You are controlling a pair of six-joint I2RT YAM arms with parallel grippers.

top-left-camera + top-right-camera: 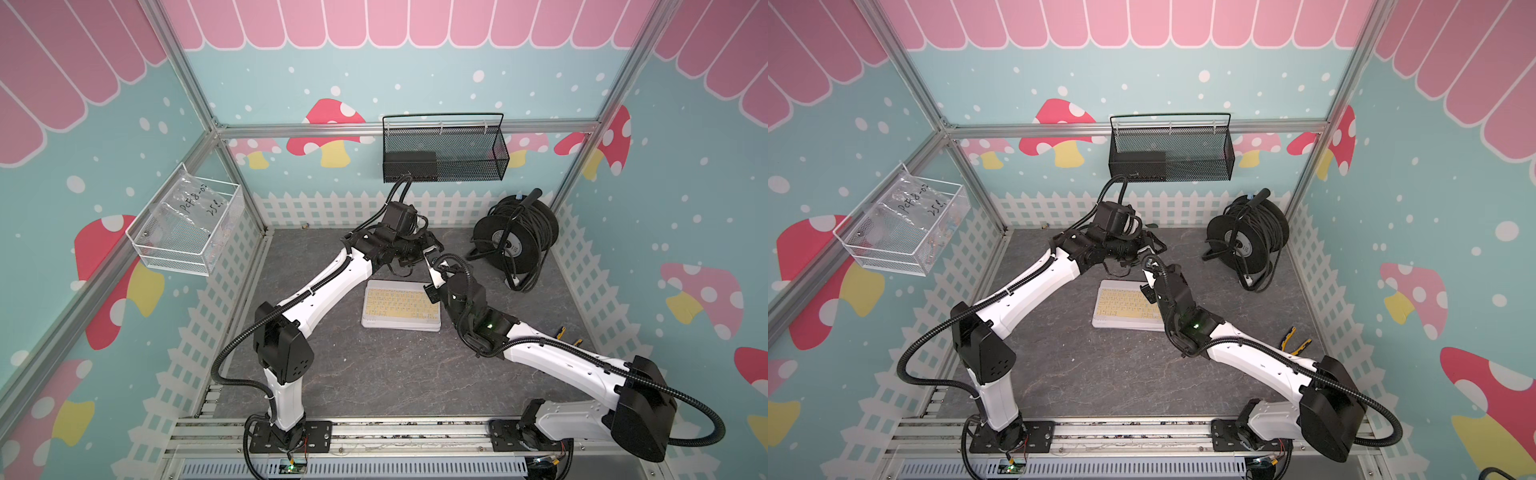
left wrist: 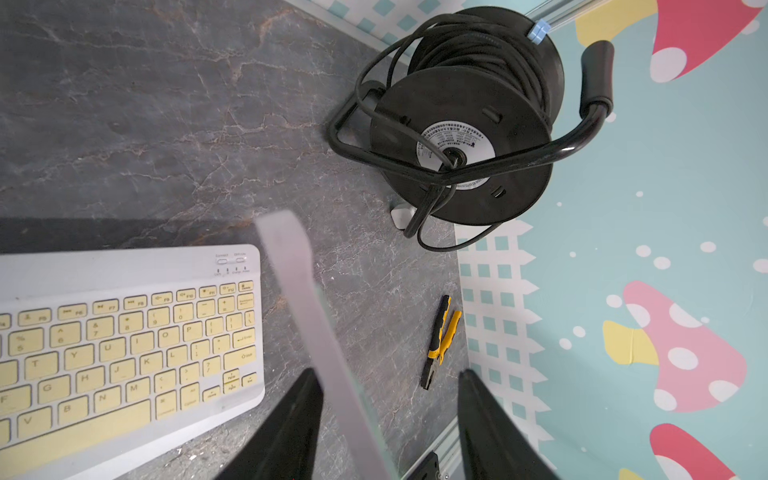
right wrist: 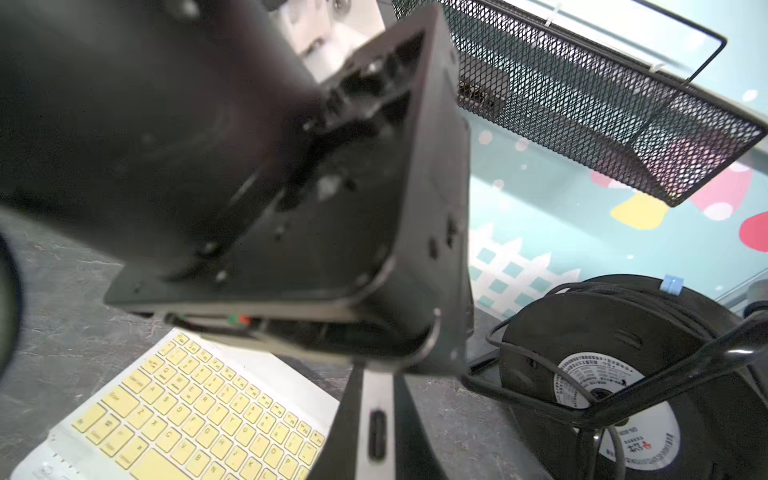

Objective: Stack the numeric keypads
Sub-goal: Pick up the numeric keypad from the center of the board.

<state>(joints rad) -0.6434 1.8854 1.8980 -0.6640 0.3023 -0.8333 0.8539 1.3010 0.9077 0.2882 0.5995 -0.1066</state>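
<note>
Counter (image 1: 353,374): near half and left side bare, free passage. Centre occupied by keypad stack (image 1: 401,309), yellow keys on top. Above stack's far edge both arms meet; left gripper (image 2: 388,374) and right gripper (image 3: 377,374) crowd one raised pale strip (image 2: 297,282). Far right corner blocked by cable reel (image 1: 515,241). Pliers (image 2: 438,345) lie beside right wall.
</note>
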